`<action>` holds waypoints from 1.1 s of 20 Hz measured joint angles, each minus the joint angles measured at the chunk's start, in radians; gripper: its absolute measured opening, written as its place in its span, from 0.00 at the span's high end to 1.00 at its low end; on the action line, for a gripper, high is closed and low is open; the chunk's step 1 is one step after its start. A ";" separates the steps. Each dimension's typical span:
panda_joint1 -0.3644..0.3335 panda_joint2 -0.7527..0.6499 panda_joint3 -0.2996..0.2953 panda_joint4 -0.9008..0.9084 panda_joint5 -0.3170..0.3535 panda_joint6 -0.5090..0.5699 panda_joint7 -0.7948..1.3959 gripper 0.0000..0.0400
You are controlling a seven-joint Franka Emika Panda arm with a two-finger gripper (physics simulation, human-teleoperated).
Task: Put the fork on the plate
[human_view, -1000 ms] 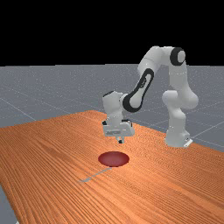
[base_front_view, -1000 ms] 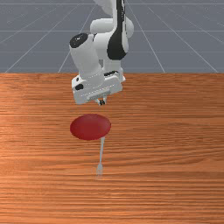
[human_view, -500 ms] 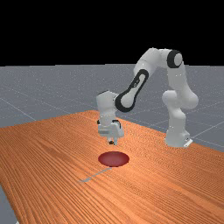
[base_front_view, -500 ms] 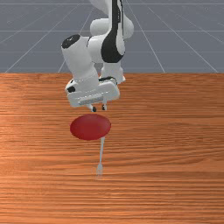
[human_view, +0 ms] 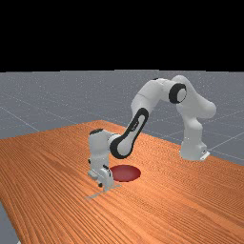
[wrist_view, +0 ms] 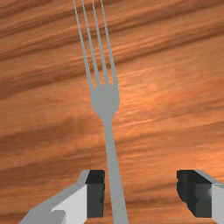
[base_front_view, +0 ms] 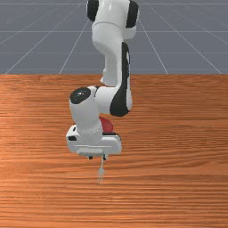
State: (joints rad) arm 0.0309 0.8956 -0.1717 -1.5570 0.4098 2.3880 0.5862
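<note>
Orange-brown wood, streaked with darker grain, makes the table (base_front_view: 178,133) around the plate (human_view: 127,173). Beyond it spreads a grey floor (base_front_view: 44,35) ruled with pale lines, and above that, in the far view, the background (human_view: 119,33) is black.

The plate is dark red and lies flat on the wood. In the front view the arm (base_front_view: 84,116) hides much of it, leaving a piece of it in sight toward the front view's right. The base (human_view: 192,147) stands well apart from the plate, toward the far view's right.

The fork (wrist_view: 105,100) is grey, with four tines, and lies on the table, off the plate. Its handle end is just beside the plate's rim; its tines point away from the plate, toward the far view's left.

The gripper (base_front_view: 97,157) is low over the handle, on the tine side of the plate. Its fingers (wrist_view: 96,194) are spread wide, with nothing pinched. In the wrist view the handle runs between them, much nearer one than the other, with a thin strip of wood between it and that nearer one.
</note>
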 joint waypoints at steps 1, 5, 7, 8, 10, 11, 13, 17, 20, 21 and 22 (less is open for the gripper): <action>0.006 0.014 -0.006 0.024 -0.008 0.002 0.013 0.41; 0.018 0.039 -0.018 0.055 -0.023 0.023 0.053 0.45; 0.034 0.047 -0.035 0.059 -0.040 0.041 0.085 0.53; 0.051 0.050 -0.050 0.059 -0.057 0.045 0.106 0.53; 0.079 0.058 -0.078 0.058 -0.083 0.067 0.142 0.60; 0.086 0.061 -0.082 0.058 -0.088 0.083 0.142 0.57; 0.091 0.058 -0.085 0.047 -0.092 0.107 0.135 0.63; 0.099 -0.002 -0.086 -0.034 -0.085 0.123 0.130 0.77; 0.108 -0.129 -0.095 -0.128 -0.079 0.121 0.123 0.77; 0.111 -0.170 -0.098 -0.155 -0.077 0.121 0.121 0.77; 0.113 -0.201 -0.101 -0.173 -0.075 0.121 0.120 0.77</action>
State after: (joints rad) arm 0.1438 0.6949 -0.2726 -1.7299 0.3344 2.5093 0.7061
